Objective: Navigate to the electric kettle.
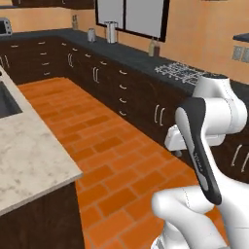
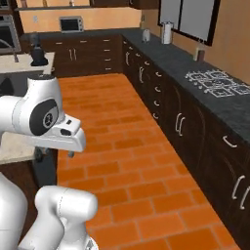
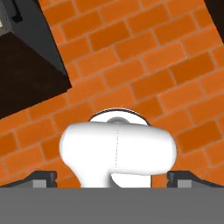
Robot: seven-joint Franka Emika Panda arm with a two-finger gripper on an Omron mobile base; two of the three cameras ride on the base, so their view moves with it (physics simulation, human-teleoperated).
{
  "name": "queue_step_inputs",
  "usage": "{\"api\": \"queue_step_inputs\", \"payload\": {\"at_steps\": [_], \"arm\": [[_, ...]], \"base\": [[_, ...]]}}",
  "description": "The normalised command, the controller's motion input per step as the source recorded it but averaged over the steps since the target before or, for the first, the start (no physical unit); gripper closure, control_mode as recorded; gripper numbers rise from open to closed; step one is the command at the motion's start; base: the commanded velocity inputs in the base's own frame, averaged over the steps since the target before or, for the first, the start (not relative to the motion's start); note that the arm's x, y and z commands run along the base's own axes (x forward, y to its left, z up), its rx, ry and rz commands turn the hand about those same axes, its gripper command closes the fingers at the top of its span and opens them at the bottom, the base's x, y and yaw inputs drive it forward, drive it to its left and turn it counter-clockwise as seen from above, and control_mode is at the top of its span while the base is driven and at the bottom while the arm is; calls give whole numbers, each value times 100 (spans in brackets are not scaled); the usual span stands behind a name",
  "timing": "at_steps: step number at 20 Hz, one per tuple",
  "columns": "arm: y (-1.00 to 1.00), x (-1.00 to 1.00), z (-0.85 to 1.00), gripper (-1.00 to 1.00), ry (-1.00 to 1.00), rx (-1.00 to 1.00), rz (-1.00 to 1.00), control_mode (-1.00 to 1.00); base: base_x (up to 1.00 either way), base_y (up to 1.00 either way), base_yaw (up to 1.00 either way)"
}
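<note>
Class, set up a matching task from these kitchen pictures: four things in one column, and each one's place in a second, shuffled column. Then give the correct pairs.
Things:
1. electric kettle
2. gas hob
3. toaster oven
4. sink

Places:
A. set into the pale stone island counter, at the left edge of the left base view
B. on the back counter, against the orange wall
C. on the dark counter below the window, beside the taller pale cylinder
D. built into the dark counter, nearest the robot along the long cabinet run

Pairs: 1-C, 2-D, 3-B, 4-A
</note>
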Motion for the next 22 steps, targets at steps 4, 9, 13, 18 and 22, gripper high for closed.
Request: {"api": "queue_step_inputs", "payload": {"at_steps": [4,9,13,18,22], "arm": [[0,0,0,-100,0,0,0,100],[0,0,0,-100,0,0,0,100],[0,0,0,-100,0,0,0,100],[0,0,0,-100,0,0,0,100],[0,0,0,-100,0,0,0,100]], "base": [[94,-88,40],[100,-72,36],[100,-36,34],[100,-8,25],[100,-10,15]]}}
